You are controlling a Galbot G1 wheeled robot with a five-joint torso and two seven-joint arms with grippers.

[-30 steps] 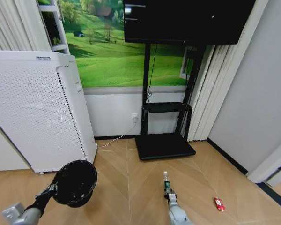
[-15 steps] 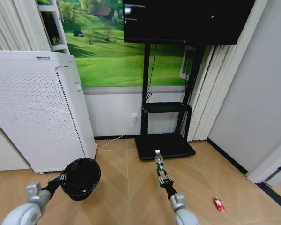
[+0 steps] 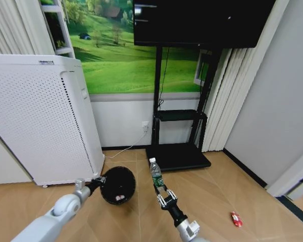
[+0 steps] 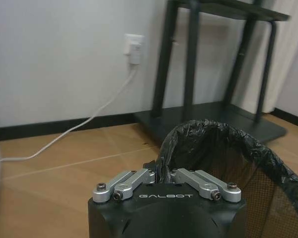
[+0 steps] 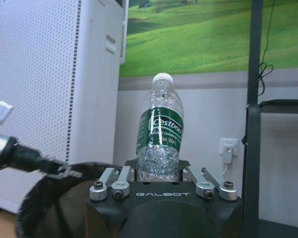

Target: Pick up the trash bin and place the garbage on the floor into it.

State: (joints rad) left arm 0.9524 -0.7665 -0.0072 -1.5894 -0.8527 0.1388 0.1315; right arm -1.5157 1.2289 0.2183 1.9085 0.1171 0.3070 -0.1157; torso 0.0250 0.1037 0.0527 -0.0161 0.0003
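Note:
The black mesh trash bin [image 3: 118,185], lined with a black bag, hangs tilted above the floor [image 3: 217,191] with its mouth facing me. My left gripper [image 3: 97,181] is shut on its rim [image 4: 165,167]. A small pale piece [image 3: 119,197] lies inside it. Just right of the bin, my right gripper [image 3: 161,194] is shut on the base of a clear bottle [image 3: 155,174] with a green label and white cap, held upright [image 5: 161,134]. A red-and-white piece of garbage [image 3: 236,219] lies on the floor at the right. In the right wrist view the bin [image 5: 54,198] sits beside the bottle.
A tall white perforated appliance [image 3: 40,121] stands at the left. A black TV stand [image 3: 178,156] stands against the back wall, with a white cable [image 3: 126,148] running to a socket. Curtains and a grey wall close off the right. Open floor lies ahead.
The left arm has stretched forward and carried the bin right, toward the middle. The right arm has lifted the bottle and carried it forward and left, close beside the bin.

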